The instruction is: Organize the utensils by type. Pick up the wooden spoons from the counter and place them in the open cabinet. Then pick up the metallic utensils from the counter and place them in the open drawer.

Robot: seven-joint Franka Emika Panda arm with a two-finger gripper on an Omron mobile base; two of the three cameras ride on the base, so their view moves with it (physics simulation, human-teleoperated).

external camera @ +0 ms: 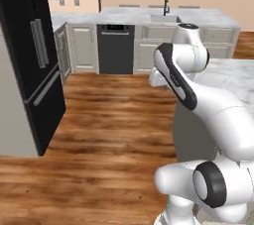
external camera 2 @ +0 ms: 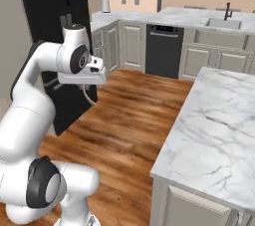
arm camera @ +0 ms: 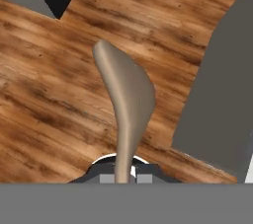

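A wooden spoon (arm camera: pixel 125 97), pale tan here, rises from between the fingertips of the gripper (arm camera: pixel 124 177) in the hand view, bowl end away from the camera; the gripper is clenched on its handle. Beneath it lies brown wood plank floor (arm camera: pixel 59 99), with a grey cabinet side (arm camera: pixel 217 99) at the right. In the right base view the hand hangs over the floor beside the black refrigerator (external camera 2: pixel 45 1), well apart from the white marble counter (external camera 2: pixel 219 125) on the right. A dishwasher (external camera: pixel 115 49) and sink (external camera: pixel 165 18) stand along the far wall.
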